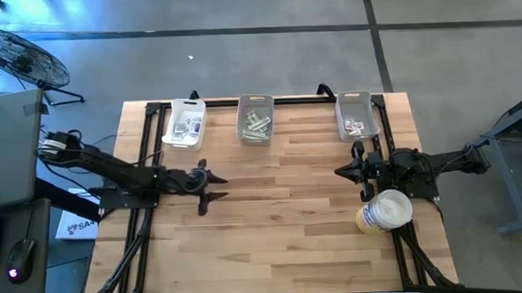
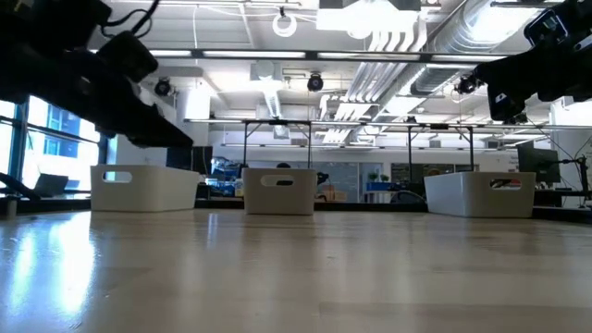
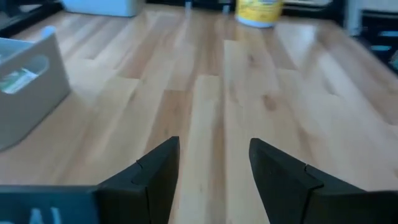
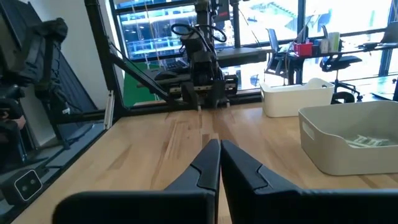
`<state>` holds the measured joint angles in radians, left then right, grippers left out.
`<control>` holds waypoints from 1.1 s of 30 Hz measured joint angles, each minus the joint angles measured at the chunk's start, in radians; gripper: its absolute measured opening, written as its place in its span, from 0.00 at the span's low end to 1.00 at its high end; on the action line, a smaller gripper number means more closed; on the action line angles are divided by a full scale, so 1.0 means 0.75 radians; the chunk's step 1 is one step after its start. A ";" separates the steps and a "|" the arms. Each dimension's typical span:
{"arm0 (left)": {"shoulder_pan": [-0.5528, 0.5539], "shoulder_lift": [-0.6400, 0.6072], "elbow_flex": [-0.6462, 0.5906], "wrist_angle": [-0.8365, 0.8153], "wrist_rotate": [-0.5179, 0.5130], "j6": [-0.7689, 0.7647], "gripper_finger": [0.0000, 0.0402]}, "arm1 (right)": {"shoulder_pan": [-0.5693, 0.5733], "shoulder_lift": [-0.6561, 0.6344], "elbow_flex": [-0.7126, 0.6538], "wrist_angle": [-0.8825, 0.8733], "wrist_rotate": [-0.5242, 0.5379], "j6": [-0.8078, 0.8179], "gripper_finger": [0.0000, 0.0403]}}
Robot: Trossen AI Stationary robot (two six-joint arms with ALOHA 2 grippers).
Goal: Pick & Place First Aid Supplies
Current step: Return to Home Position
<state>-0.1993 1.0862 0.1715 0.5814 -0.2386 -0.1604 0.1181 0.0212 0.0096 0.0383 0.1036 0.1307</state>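
High view: packets binned, both arms to park at home

No packet lies loose on the pale wooden table (image 1: 283, 243). The small flat paper first aid packets (image 1: 186, 127) sit in three pale rectangular plastic bins (image 1: 254, 97) along the far edge. White squarish ones are in the left bin, pale green strips (image 1: 255, 125) in the middle one, and a few packets in the right one. The left gripper (image 1: 212, 187) hovers over the left-centre boards with its jaws spread and empty, and the left wrist view shows bare wood between them. The right gripper (image 1: 345, 171) hangs on the right, just on the near side of the right bin, jaws pressed together on nothing.

Going home well seems to call for lifting before pulling back, so that no finger clips a bin wall. The right arm needs the most care. The round white-and-yellow tub (image 1: 385, 212) stands close against its forearm, and a sideways swing could topple it. A slow, straight retraction looks safest.
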 joint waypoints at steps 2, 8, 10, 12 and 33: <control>0.027 -0.068 -0.040 -0.001 0.048 -0.002 0.48 | 0.000 0.000 0.000 0.002 0.001 0.000 0.02; 0.253 -0.222 -0.091 -0.057 0.238 -0.002 0.48 | 0.000 0.000 -0.001 0.004 0.002 0.000 0.02; 0.348 -0.256 -0.092 -0.099 0.360 0.009 0.48 | 0.000 0.000 -0.001 0.005 0.002 0.000 0.02; 0.440 -0.280 -0.092 -0.121 0.471 0.047 0.48 | 0.000 0.000 -0.001 0.005 0.002 0.000 0.02; 0.466 -0.853 -0.092 -0.472 0.467 0.192 0.48 | 0.000 0.000 -0.001 0.006 0.002 0.000 0.02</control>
<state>0.1502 0.4463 0.1024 0.2276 0.1119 -0.0161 0.1181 0.0212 0.0086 0.0429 0.1047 0.1307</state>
